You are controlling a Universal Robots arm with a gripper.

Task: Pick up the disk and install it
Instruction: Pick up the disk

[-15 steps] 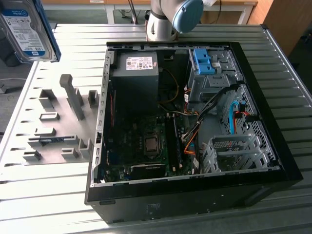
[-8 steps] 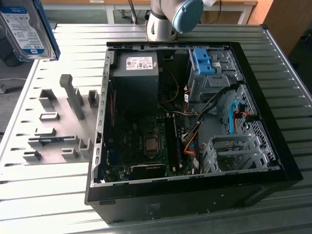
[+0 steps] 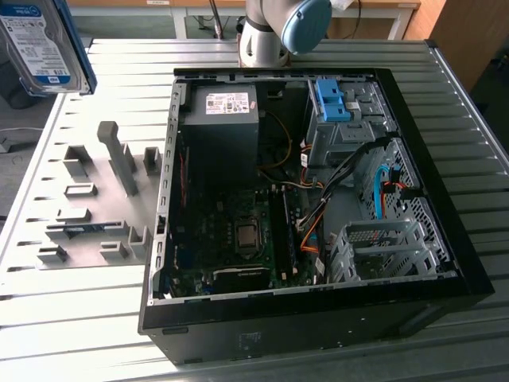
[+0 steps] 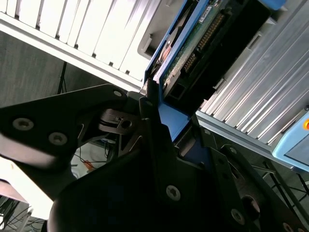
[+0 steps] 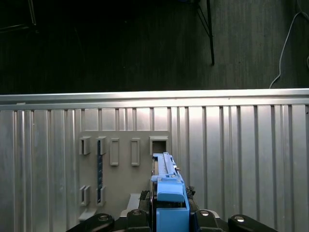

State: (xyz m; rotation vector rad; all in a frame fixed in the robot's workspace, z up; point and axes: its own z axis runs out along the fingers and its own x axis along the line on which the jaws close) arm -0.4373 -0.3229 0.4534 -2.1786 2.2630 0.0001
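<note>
The disk (image 3: 41, 44), silver with a white and blue label and blue side rails, hangs in the air at the exterior view's upper left, above the slatted table. In the second wrist view my gripper (image 4: 176, 128) is shut on the disk (image 4: 193, 43), whose green circuit board and connector face the camera, with black fingers (image 4: 150, 121) pressing its blue rail. The first wrist view shows the disk (image 5: 166, 186) edge-on above the gripper (image 5: 169, 216), over the grey holder plate (image 5: 123, 169).
An open black computer case (image 3: 445, 239) lies on the metal table (image 3: 95, 334), with a dark power supply (image 3: 219, 119), motherboard, cables and a drive cage holding a blue bracket (image 3: 332, 99). The grey holder plate (image 3: 95, 199) with upright slots sits left of the case. The arm's base (image 3: 270, 36) stands behind.
</note>
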